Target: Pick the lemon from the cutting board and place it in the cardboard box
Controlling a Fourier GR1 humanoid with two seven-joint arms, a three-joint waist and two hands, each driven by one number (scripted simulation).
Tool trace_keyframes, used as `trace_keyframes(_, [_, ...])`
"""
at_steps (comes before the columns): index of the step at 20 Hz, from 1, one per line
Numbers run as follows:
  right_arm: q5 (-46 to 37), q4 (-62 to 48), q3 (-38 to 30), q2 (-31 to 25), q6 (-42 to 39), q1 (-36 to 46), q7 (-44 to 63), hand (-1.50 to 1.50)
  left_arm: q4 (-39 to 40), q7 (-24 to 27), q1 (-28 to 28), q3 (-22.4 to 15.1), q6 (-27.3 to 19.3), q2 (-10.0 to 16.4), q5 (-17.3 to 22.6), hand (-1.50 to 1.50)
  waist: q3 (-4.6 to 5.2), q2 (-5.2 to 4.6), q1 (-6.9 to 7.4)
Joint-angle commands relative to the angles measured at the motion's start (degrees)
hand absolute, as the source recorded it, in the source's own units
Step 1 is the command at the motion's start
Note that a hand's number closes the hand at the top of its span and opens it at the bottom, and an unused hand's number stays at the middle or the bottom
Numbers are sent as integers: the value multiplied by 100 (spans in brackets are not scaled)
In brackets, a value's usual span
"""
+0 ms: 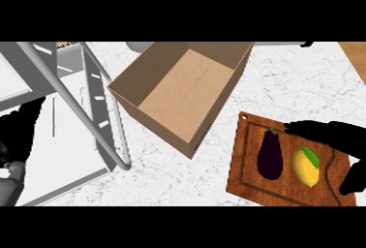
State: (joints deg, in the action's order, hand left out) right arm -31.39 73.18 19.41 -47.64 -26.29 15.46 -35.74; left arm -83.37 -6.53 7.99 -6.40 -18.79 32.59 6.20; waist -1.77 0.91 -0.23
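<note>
Small yellow oval lemon, near right on brown wooden cutting board beside dark purple eggplant: likely light, firm, slick-skinned, best grasped across its middle; black right hand spread above it, holding nothing.

Yellow lemon lies on cutting board; open cardboard box nearby.

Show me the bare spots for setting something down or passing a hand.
Bare counter lies right of the cardboard box, above the cutting board, and again below the box, left of the board. The box is empty. Crowded: the board, with eggplant, lemon and right hand; the rack at left.
</note>
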Motion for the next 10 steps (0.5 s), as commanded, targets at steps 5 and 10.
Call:
trace_keyframes(5, [-6,734,122,133,-203,-242,357,-150,612,460,-653,48,64,125,-267,0,190,-86,-3])
trace_keyframes(10, [-410,952,244,23,-122,-441,770,-150,600,184,-285,-134,-152,-61,-461,0,184,-94,-75])
